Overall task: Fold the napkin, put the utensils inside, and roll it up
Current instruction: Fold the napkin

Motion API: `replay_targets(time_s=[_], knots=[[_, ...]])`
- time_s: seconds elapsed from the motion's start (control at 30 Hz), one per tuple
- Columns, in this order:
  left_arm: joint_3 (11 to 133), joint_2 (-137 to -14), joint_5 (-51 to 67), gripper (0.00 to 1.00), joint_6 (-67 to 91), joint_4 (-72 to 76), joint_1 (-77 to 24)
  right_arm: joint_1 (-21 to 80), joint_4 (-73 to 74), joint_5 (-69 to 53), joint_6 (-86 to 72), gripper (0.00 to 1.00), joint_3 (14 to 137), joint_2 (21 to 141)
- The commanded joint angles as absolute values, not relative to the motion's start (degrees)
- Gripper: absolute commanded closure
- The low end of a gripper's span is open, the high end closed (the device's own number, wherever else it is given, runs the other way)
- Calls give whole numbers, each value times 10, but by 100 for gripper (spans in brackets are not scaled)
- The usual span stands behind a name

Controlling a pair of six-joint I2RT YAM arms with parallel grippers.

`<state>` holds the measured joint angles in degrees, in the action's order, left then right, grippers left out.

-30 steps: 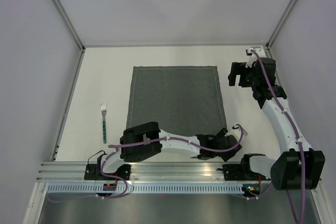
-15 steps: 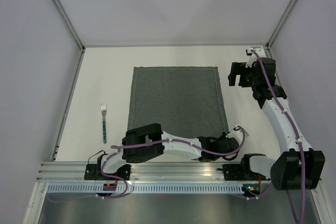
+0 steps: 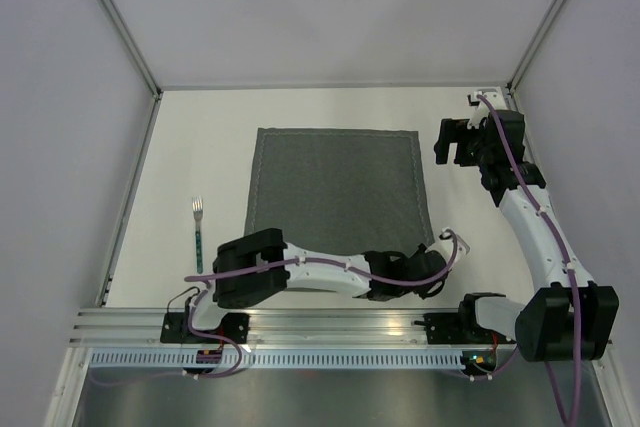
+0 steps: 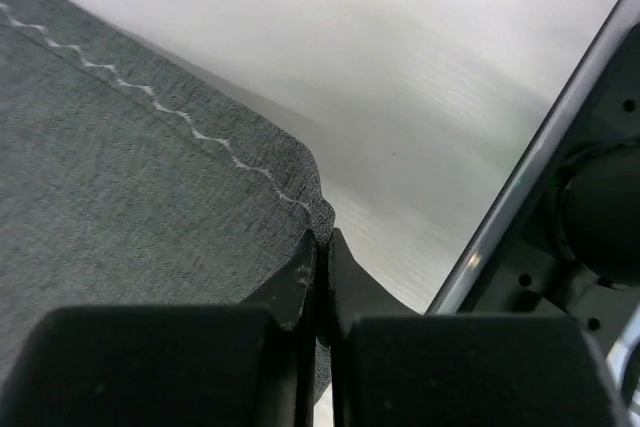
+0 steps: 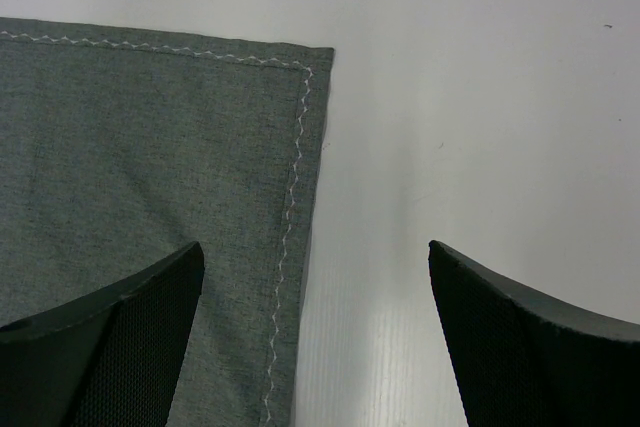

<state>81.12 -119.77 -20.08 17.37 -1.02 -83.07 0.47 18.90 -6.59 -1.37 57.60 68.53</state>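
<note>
One napkin, one fork

Entry, top view against the frames one second back. The left pincer had its jaws apart. They are now pressed together on the napkin at its 5 o'clock corner. In the wrist view, the stitched hem is pinched between the black fingers.

The left arm has moved. Its dark elbow block has slid toward 9 o'clock along the near edge of the bench, and the wrist end has followed slightly the same way.

The napkin's far edge now lies a touch toward 3 o'clock of its former line. The shift is small.
</note>
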Motion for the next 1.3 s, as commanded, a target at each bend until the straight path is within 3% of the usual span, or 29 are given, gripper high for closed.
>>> replay_targets(time_s=[0.0, 0.17, 0.43, 0.87, 1.27], knots=[[793, -1114, -146, 98, 212, -12, -794, 4, 200, -64, -13, 2, 600, 691], [767, -1060, -106, 98, 254, -42, -725, 4, 203, -85, -14, 2, 599, 697], [710, -1013, -3, 98, 313, -41, -535, 5, 210, -108, -16, 2, 602, 713], [740, -1045, 118, 98, 329, -73, -262, 4, 214, -141, -9, 2, 600, 732], [808, -1099, 151, 98, 330, -102, -178, 4, 214, -142, -5, 2, 599, 728]])
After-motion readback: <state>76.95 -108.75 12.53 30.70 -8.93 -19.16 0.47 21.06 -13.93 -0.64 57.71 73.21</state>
